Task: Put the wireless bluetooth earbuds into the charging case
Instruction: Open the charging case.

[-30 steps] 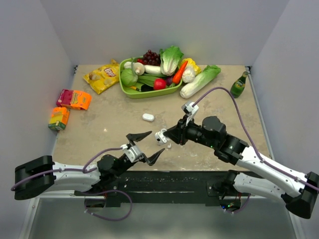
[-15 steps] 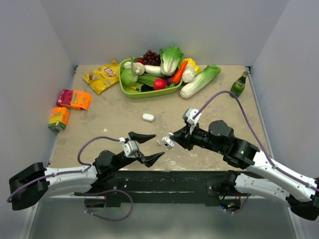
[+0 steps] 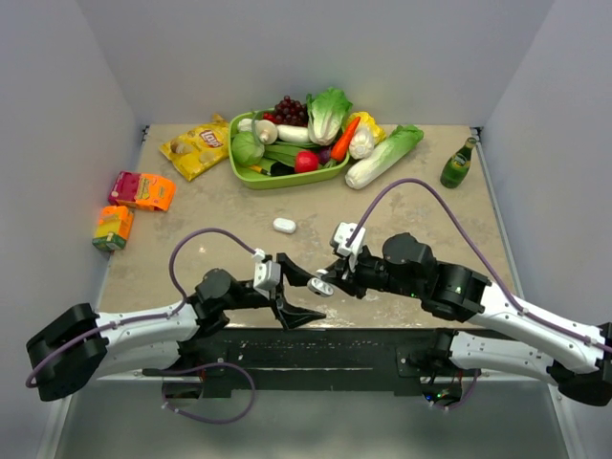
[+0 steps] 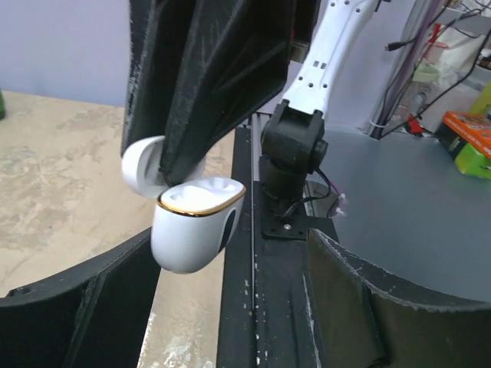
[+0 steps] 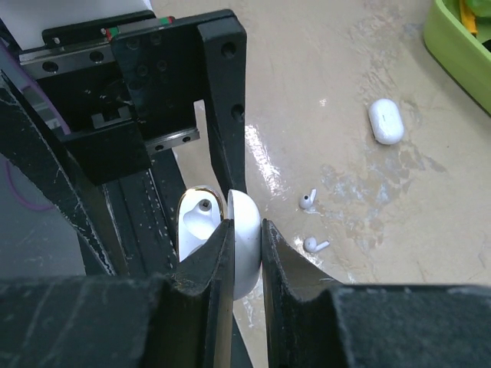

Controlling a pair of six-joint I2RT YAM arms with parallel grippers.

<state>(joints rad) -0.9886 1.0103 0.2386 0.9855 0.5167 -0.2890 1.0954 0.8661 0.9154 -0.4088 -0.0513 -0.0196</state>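
My right gripper (image 3: 323,284) is shut on the lid of an open white charging case (image 5: 245,238). The case's gold-rimmed base (image 5: 201,222) hangs open beside the fingers. The case is held in the air over the table's front edge. My left gripper (image 3: 302,292) is open, and the case base (image 4: 196,222) hangs just above and between its fingers (image 4: 77,307) without touching them. Two tiny white earbuds (image 5: 308,201) (image 5: 313,245) lie on the table just beyond the case. They are hidden in the top view.
A second, closed white case (image 3: 284,226) lies mid-table and also shows in the right wrist view (image 5: 386,120). A green tray (image 3: 239,172) of vegetables stands at the back, with a chips bag (image 3: 196,146), a green bottle (image 3: 458,163) and snack boxes (image 3: 142,190) around it. A black rail (image 3: 316,349) runs along the front.
My right gripper has carried the open case toward the front edge. My left arm has swung right, and its open fingers now flank the case.
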